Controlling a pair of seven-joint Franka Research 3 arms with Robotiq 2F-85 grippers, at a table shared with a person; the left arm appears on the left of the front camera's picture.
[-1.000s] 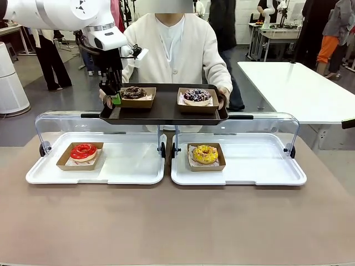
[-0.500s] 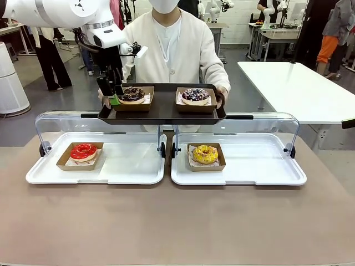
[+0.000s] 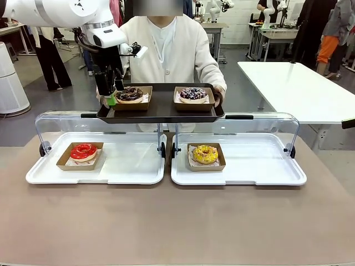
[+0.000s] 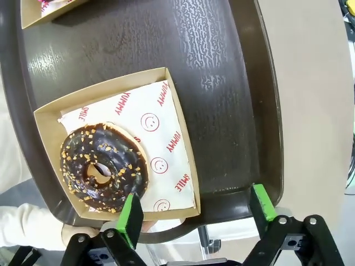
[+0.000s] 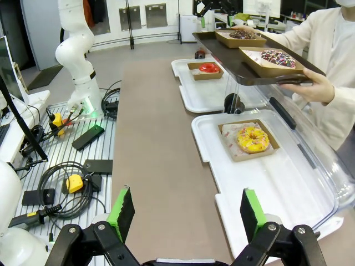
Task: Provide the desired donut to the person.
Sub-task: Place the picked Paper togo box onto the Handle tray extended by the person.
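Our left gripper (image 4: 202, 213), fingers released, hovers at the tray (image 4: 222, 83) edge; the chocolate donut (image 4: 103, 167) sits at ten o'clock, beside one finger.

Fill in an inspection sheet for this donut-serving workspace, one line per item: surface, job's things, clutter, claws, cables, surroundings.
Surface: brown table bearing two white trays under raised clear lids.
Job's things: person holds a dark tray with a chocolate donut and a sprinkled donut, each boxed; red donut and yellow donut stay in the white trays.
Clutter: nothing seen.
Claws: left claw open beside the chocolate donut's box; right claw open, empty.
Cables: coiled beside the arm base.
Surroundings: white table, people behind.
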